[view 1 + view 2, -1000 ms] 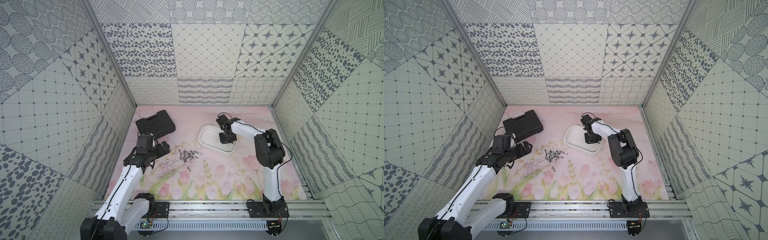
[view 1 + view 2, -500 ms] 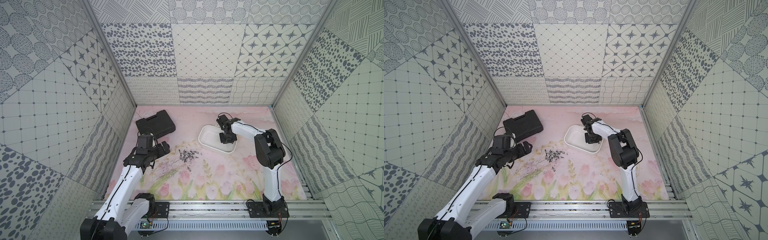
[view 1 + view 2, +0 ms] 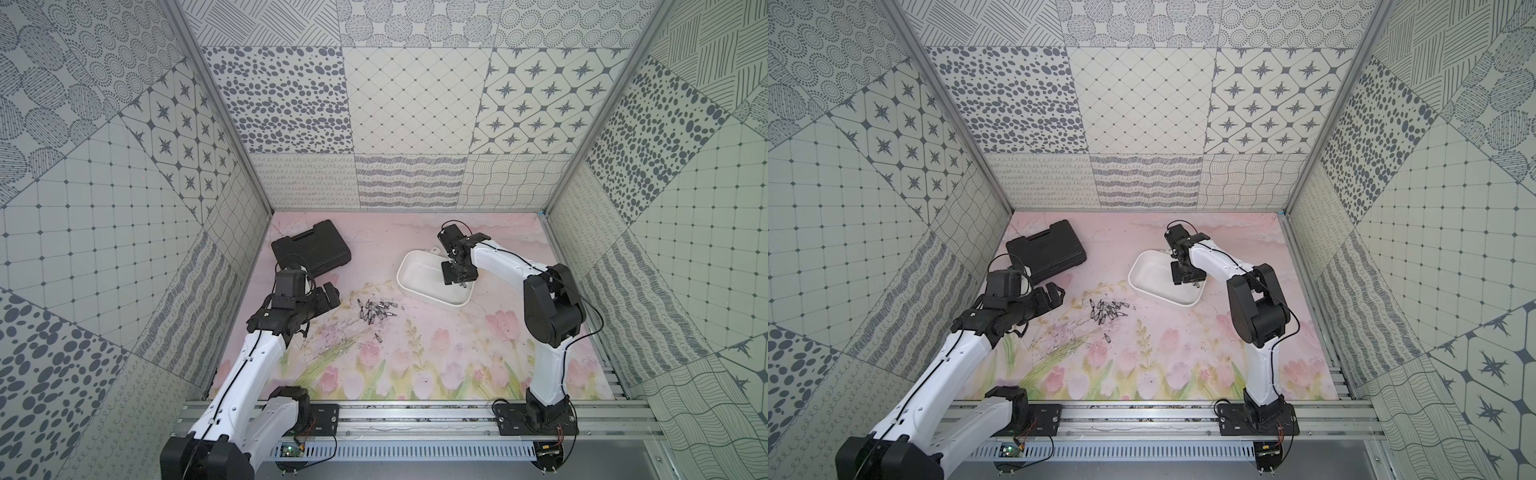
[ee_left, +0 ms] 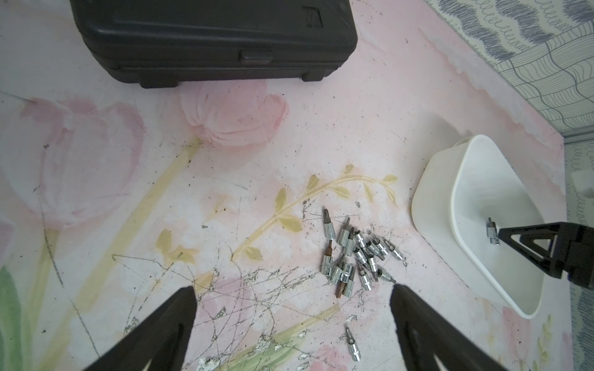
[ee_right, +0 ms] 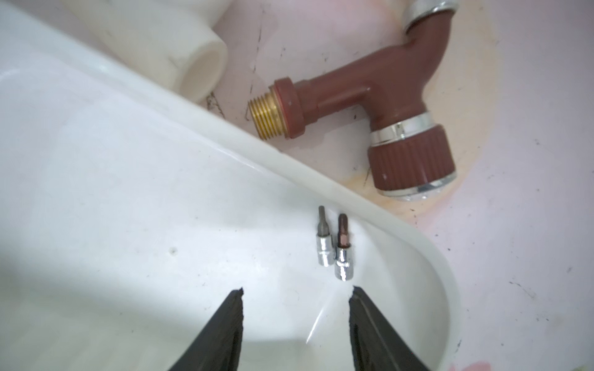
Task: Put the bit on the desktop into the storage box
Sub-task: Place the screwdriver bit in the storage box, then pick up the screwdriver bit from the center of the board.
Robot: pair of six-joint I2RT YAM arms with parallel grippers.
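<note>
Where the top views show only my right arm [image 3: 498,259] over the storage box [image 3: 419,276], my right wrist view shows two bits [image 5: 334,247] lying in it, just ahead of my empty, spread right gripper [image 5: 297,290]. A heap of bits [image 4: 356,257] lies on the desktop [image 4: 225,192] before my spread left gripper [image 4: 293,289].

You are looking into a booth closed on three sides by cream wall panels [image 3: 409,104] printed in grey patchwork: dots, stars, diamond lattice, wavy stripes, hatching. Take the silver aluminium rail [image 3: 415,422] across the open front as your mark: the back wall [image 3: 1142,183] stands well beyond it, the side walls [image 3: 104,228] rise from near its two ends, and slim grey metal corner posts [image 3: 216,104] join them. Just nearer you than the rail runs a grey slotted cable duct [image 3: 415,451]; the light is soft and even.
</note>
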